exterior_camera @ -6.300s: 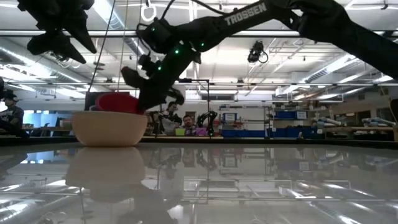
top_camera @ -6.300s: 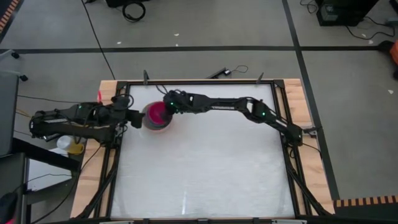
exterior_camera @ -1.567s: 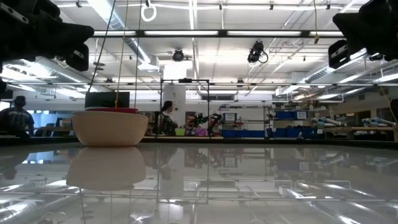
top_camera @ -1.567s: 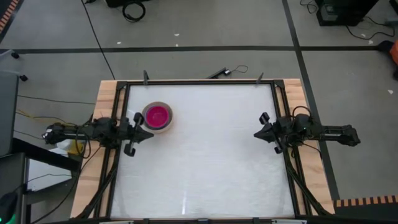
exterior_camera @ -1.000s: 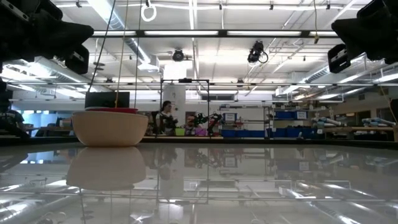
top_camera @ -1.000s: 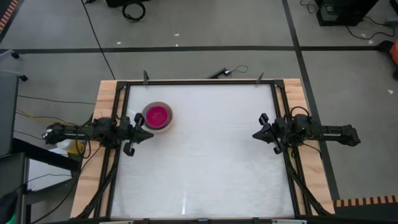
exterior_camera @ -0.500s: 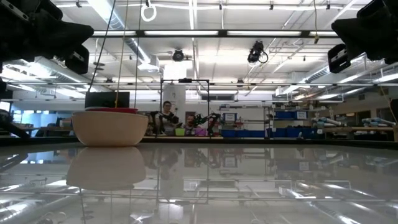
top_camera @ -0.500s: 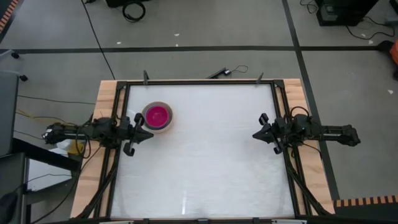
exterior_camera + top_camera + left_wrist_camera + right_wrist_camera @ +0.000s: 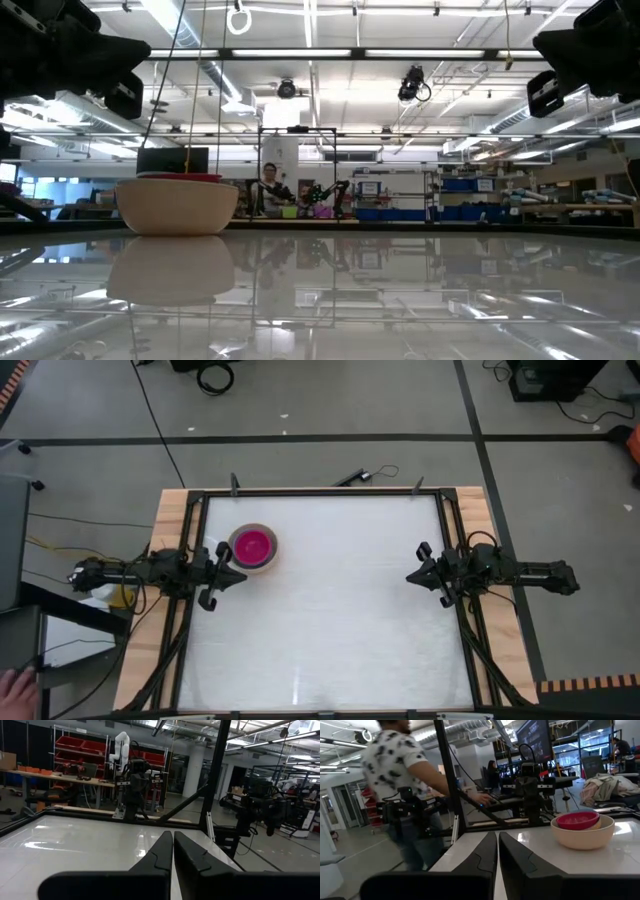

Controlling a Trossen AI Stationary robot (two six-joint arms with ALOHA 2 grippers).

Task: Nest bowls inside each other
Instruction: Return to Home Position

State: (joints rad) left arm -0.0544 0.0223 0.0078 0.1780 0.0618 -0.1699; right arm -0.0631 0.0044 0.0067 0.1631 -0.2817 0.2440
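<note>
A stack of bowls (image 9: 252, 547) stands on its base at the table's far left: a beige-cream bowl (image 9: 177, 207) outermost and a red-magenta bowl (image 9: 578, 819) inside it, its rim just above the beige one. What lies between or beneath them is hidden. My left gripper (image 9: 240, 577) rests shut at the table's left edge, just near of the stack and apart from it. My right gripper (image 9: 410, 577) rests shut at the right edge, far from the bowls. Both show their shut fingers in the wrist views (image 9: 173, 851) (image 9: 497, 851).
The white tabletop (image 9: 330, 620) spreads between the two arms. A black frame (image 9: 320, 492) runs round it. A person (image 9: 405, 780) stands beyond the table's left side, with a hand (image 9: 12, 685) showing at the near left.
</note>
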